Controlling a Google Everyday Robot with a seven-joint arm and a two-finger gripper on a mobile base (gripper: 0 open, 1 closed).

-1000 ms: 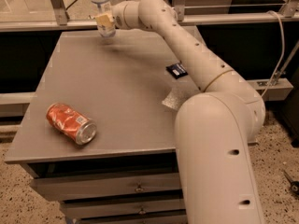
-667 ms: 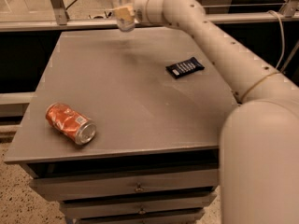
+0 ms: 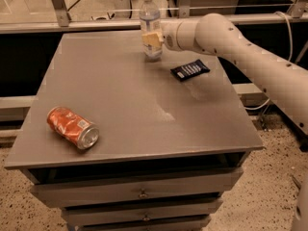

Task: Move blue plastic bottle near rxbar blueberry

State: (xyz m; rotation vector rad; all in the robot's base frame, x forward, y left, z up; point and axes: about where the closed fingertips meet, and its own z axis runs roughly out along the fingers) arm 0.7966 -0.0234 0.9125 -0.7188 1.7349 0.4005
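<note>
The blue plastic bottle (image 3: 150,20), clear with a white cap, stands upright near the far edge of the grey table (image 3: 115,100). My gripper (image 3: 152,38) is shut on the bottle's lower half, reaching in from the right. The rxbar blueberry (image 3: 189,70), a flat dark bar with white lettering, lies on the table just right of and in front of the bottle, a short gap away.
An orange-red soda can (image 3: 72,127) lies on its side at the table's front left. A metal railing (image 3: 86,25) runs behind the table. Drawers (image 3: 139,194) sit below the tabletop. My white arm (image 3: 250,57) crosses the right side.
The gripper has carried the bottle to the right and closer to the rxbar. The arm has swung further out to the right, uncovering the table's right side.
</note>
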